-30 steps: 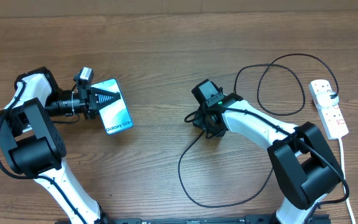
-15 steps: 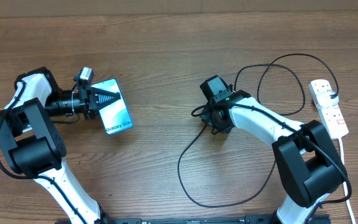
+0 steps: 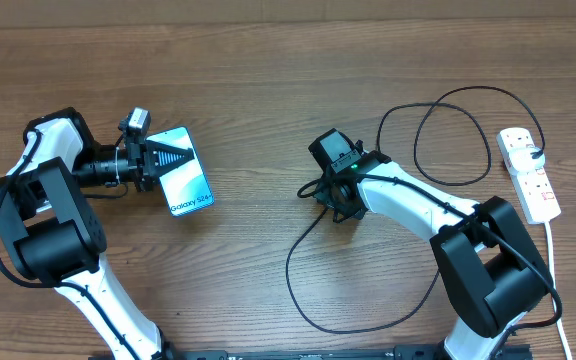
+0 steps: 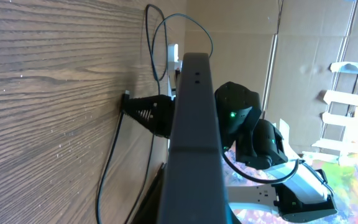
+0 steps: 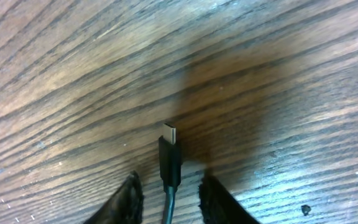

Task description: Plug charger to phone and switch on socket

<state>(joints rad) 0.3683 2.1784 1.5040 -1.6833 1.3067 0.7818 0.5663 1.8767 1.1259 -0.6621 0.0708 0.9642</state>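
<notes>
— While the left gripper (image 3: 173,160) is clamping the long edge of the Galaxy S24 phone (image 3: 190,183), where is that handset?

— It is being held over the left side of the wooden table (image 3: 268,60), with its blue screen facing up. It is hanging well above the wood. In the left wrist view it is appearing edge-on, as a dark slab.

— And what is the right gripper (image 5: 169,180) doing?

— It is hovering low near the middle of the table. Its fingers (image 5: 129,196) are standing apart on either side of the USB-C connector tip (image 5: 169,155), and a strip of wood is showing between each finger and the cable. They are not pinching anything.

— Where is the rest of the charger (image 3: 289,268) running?

— Its thin black cable is looping from the right gripper toward the robot's base. Farther right it is curling in loops across the table. Its black plug (image 3: 536,153) is sitting in the far end of the white power strip (image 3: 528,180), which is lying at the right edge of the table. A white cord (image 3: 553,270) is trailing from the strip's near end.
</notes>
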